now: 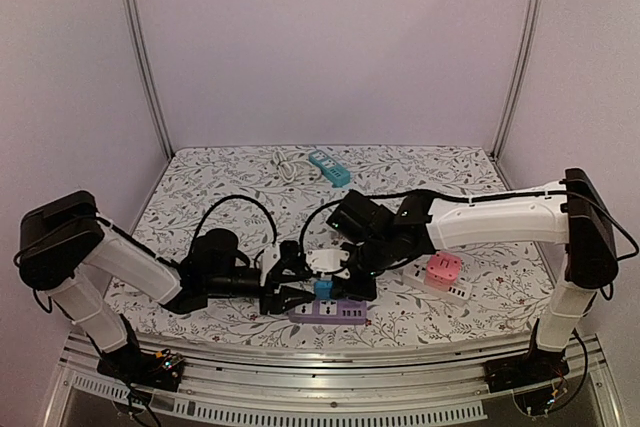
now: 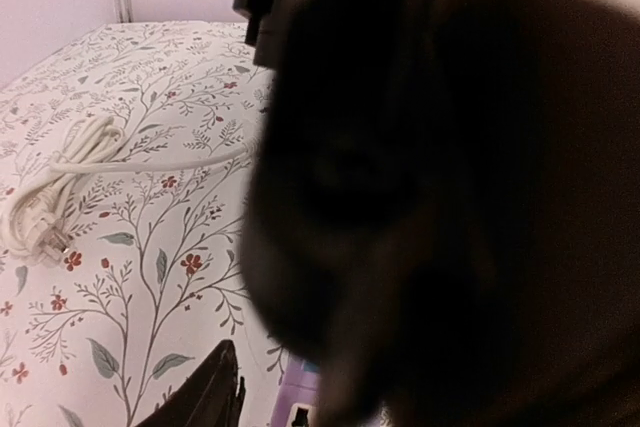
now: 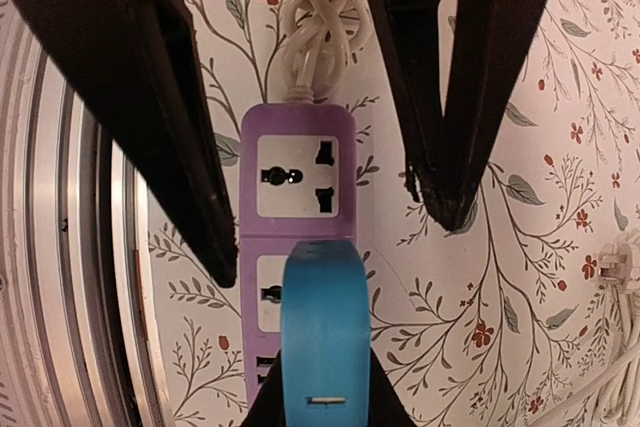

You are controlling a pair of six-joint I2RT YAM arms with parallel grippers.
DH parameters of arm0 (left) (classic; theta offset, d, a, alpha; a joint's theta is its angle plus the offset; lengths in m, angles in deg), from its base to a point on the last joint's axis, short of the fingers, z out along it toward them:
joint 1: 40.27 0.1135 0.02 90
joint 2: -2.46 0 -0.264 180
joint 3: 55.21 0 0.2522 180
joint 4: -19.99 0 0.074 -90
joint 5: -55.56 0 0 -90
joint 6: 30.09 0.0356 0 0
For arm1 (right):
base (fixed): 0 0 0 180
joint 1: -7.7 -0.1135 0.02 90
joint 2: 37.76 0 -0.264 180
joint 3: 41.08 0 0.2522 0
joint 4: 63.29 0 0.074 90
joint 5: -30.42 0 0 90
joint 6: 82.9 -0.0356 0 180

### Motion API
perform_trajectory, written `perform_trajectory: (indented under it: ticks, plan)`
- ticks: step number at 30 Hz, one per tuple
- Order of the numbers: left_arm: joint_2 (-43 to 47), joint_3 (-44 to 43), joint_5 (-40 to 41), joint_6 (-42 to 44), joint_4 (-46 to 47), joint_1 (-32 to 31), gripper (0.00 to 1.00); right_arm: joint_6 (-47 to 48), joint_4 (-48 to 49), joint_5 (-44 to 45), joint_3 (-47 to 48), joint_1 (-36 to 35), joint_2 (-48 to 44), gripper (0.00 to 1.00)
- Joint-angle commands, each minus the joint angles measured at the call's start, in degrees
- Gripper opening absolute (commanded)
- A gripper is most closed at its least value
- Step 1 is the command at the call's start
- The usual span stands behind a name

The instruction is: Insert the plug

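A purple power strip (image 1: 328, 312) lies near the table's front edge, and its coiled white cord (image 3: 318, 27) lies just beyond it. My right gripper (image 1: 330, 285) is shut on a blue plug (image 3: 322, 337). The plug hangs just above the strip (image 3: 298, 177), over its second socket. My left gripper (image 1: 288, 287) is open. Its black fingers (image 3: 170, 127) are in the air well above the strip, open towards the blue plug. The right arm, dark and blurred, blocks most of the left wrist view. Only one left finger (image 2: 205, 397) and a corner of the strip (image 2: 300, 402) show there.
A teal power strip (image 1: 329, 168) and a white cable (image 1: 283, 162) lie at the back. A pink and white socket block (image 1: 443, 272) sits to the right. Another coiled white cable (image 2: 55, 202) lies on the floral cloth. The metal rail (image 3: 70, 247) runs close beside the strip.
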Motion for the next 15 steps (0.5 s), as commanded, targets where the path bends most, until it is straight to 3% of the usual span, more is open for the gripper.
perform_trajectory:
  ticks: [1, 9, 15]
  plan:
    - [-2.7, 0.2, 1.2, -2.0, 7.2, -0.7, 0.51, 1.6, 3.3, -2.1, -1.8, -0.3, -3.4, 0.0]
    - [-7.1, 0.1, -3.1, -0.1, 11.8, -1.0, 0.44, 2.7, 3.9, -3.5, -1.8, 0.7, -3.6, 0.0]
    - [-8.7, -0.8, -4.9, -0.2, 12.0, -0.7, 0.33, 3.0, 3.8, -4.1, -1.3, 1.1, -3.8, 0.0]
